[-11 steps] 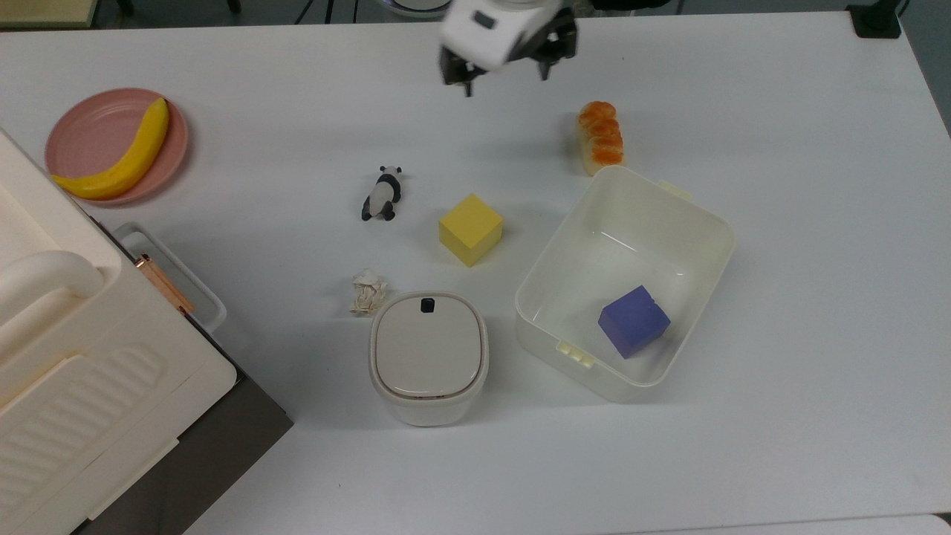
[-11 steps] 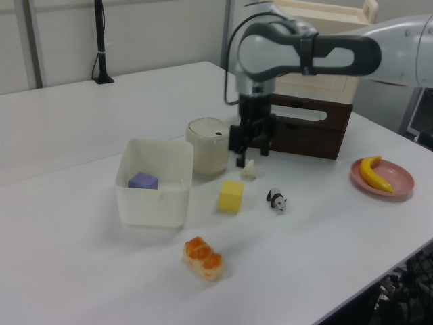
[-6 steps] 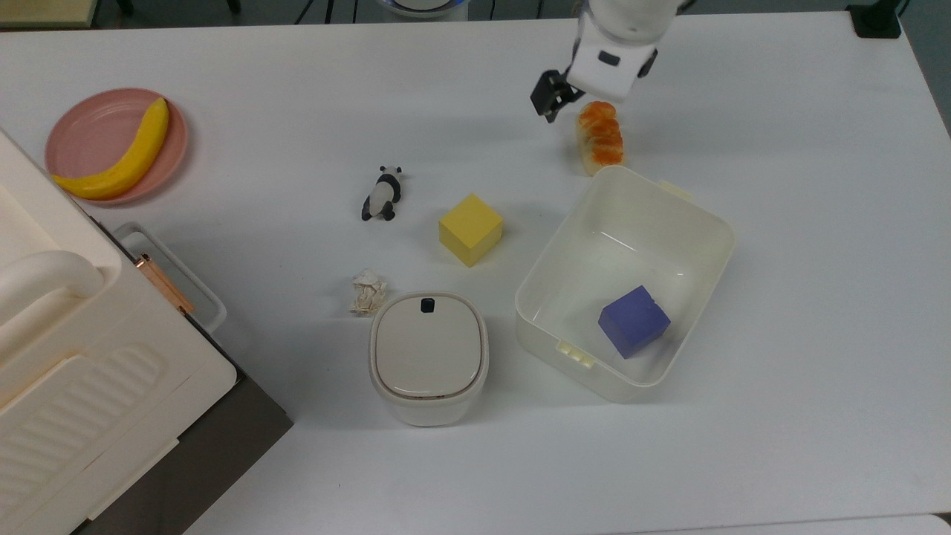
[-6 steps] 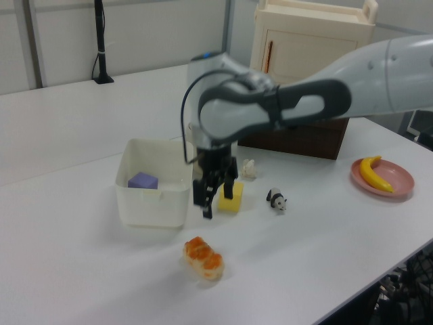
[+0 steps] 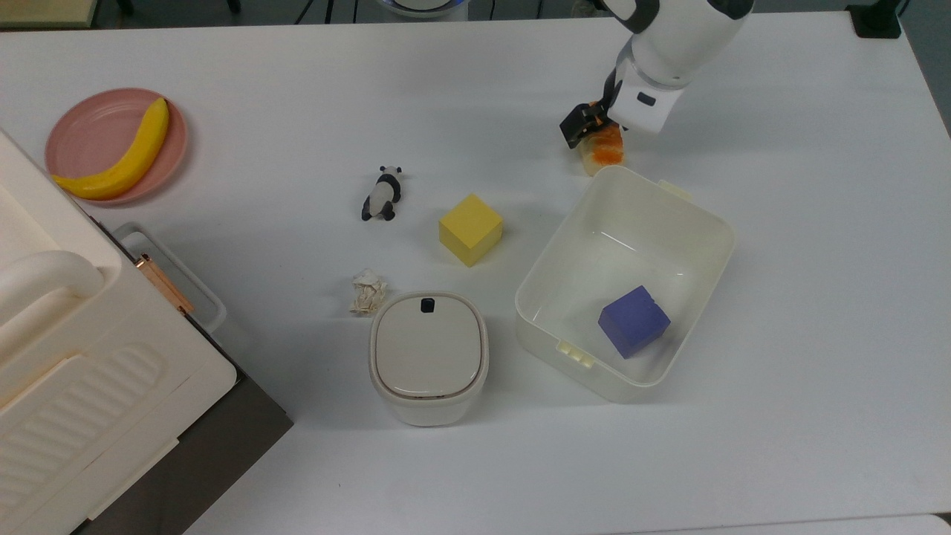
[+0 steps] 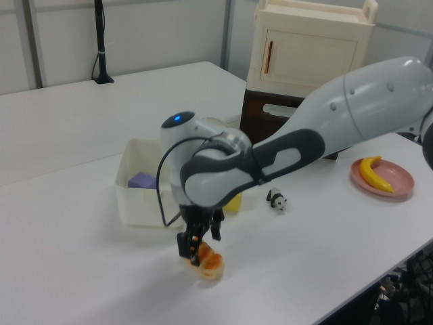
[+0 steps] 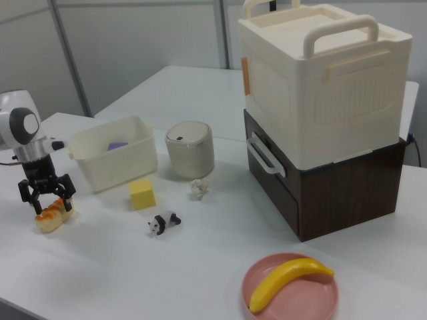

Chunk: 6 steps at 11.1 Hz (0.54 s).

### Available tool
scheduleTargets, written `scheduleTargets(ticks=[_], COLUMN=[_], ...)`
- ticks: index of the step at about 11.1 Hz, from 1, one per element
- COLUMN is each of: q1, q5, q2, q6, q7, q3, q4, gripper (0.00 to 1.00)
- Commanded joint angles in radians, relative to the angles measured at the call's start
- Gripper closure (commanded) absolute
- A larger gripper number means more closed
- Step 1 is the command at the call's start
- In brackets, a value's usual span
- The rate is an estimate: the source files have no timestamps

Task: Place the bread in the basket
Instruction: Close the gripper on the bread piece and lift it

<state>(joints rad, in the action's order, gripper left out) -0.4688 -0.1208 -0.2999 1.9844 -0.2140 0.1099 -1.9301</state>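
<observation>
The bread (image 5: 607, 153), an orange-topped toy loaf with pale sides, lies on the white table just beyond the basket's far corner; it also shows in the left view (image 6: 208, 265) and the right view (image 7: 51, 216). My gripper (image 5: 596, 131) has come down over the bread's far end, open, with a finger on either side of the loaf (image 7: 47, 197) (image 6: 197, 245). The bread rests on the table. The basket (image 5: 551, 256), a cream-white tub, stands right next to the bread (image 6: 150, 206) (image 7: 119, 165) and holds a purple cube (image 5: 634, 321).
A yellow cube (image 5: 470, 229) sits at the basket's left in the top view, with a toy panda (image 5: 382, 194), crumpled paper (image 5: 368, 291) and a lidded white bin (image 5: 429, 357) nearby. A pink plate (image 5: 88, 125) bears a banana (image 5: 122, 156). A cream cabinet (image 5: 67, 357) fills the top view's lower left.
My gripper has swung from the far middle of the table to the top view's right and dropped down around the bread. The bread and basket have not moved.
</observation>
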Motion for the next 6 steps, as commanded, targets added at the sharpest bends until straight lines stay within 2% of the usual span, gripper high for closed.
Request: scheduleTargets(ticks=[1, 2, 3, 4, 6], q1=[-0.024, -0.022, -0.021, -0.016, -0.008], q5=[-0.048, -0.049, -0.049, -0.049, -0.048], q2=[-0.016, -0.016, -0.015, -0.012, 0.019], q6=[0.034, 0.034, 0.031, 0.024, -0.008], q7=[-0.071, -0.07, -0.065, -0.062, -0.053], q3=[0.005, 0.005, 0.005, 0.005, 0.007], q4=[-0.017, -0.017, -0.012, -0.007, 0.009], gripper=[0.27, 0.5, 0.84, 1.0, 1.0])
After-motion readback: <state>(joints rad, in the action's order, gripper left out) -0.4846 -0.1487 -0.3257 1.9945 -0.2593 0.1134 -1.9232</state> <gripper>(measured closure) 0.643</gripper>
